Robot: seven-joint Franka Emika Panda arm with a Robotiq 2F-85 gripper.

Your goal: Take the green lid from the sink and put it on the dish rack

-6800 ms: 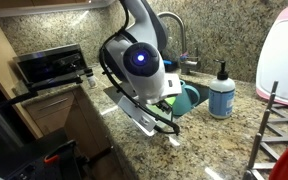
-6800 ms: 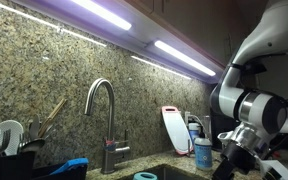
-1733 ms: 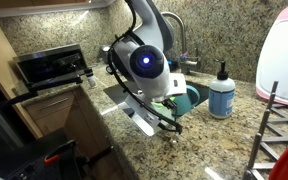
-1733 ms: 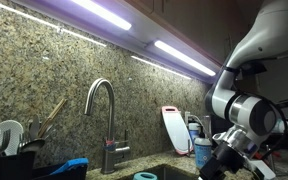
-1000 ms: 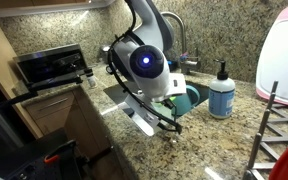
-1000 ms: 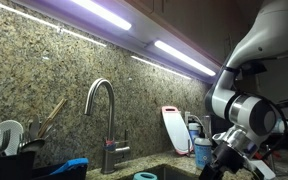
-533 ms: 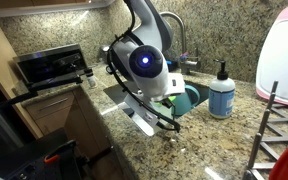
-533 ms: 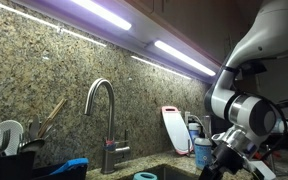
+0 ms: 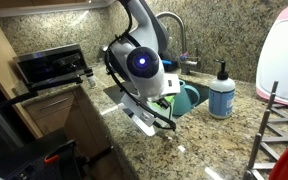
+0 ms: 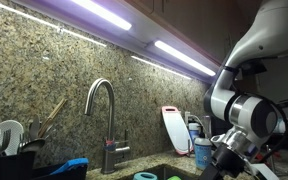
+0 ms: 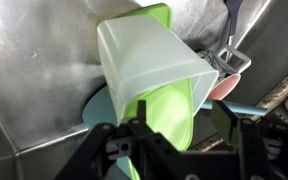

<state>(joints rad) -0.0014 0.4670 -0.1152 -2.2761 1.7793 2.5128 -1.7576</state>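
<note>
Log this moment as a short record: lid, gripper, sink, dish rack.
green lid: in the sink, tilted, resting against a teal jug
gripper: open, jaws on either side of the lid's lower end, gap visible on one side
sink: metal basin, holding lid and jug
dish rack: dark wire prongs, partly in an exterior view, lid not yet on it

blue soap bottle (image 9: 221, 95) by the backsplash, teal jug (image 9: 189, 98), white cutting board (image 10: 174, 128) leaning on wall

Exterior views sharing faucet (image 10: 111, 125); wrist close-up.
</note>
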